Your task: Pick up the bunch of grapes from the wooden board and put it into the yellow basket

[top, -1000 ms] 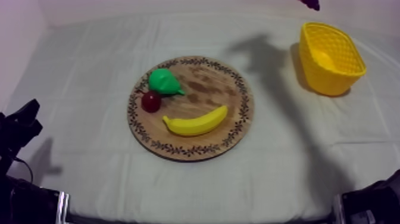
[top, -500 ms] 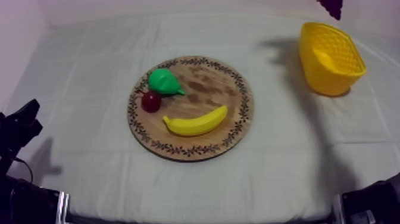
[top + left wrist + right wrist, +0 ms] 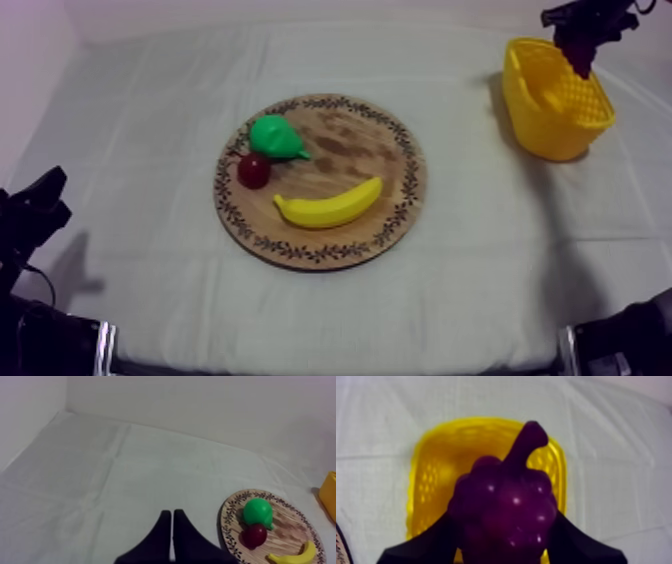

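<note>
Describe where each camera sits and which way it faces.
Top: above the table, slanting down at the board; left gripper low at the edge, right gripper over the basket.
Left wrist: low, facing bare cloth, the board off at the lower right; shut fingers.
Right wrist: above the basket, looking down; fingers hold the grapes.
Top and right wrist share basket and grapes.

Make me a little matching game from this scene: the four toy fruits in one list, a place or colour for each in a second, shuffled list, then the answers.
Things:
1. bunch of grapes
2. banana
3. pear
4. small red fruit

Places and colours:
A. green, on the left part of the wooden board
B. held by the right end effector over the yellow basket
C. yellow and curved, on the board's near part
D. on the board, close beside the pear

Pairs: 1-B, 2-C, 3-A, 4-D.
</note>
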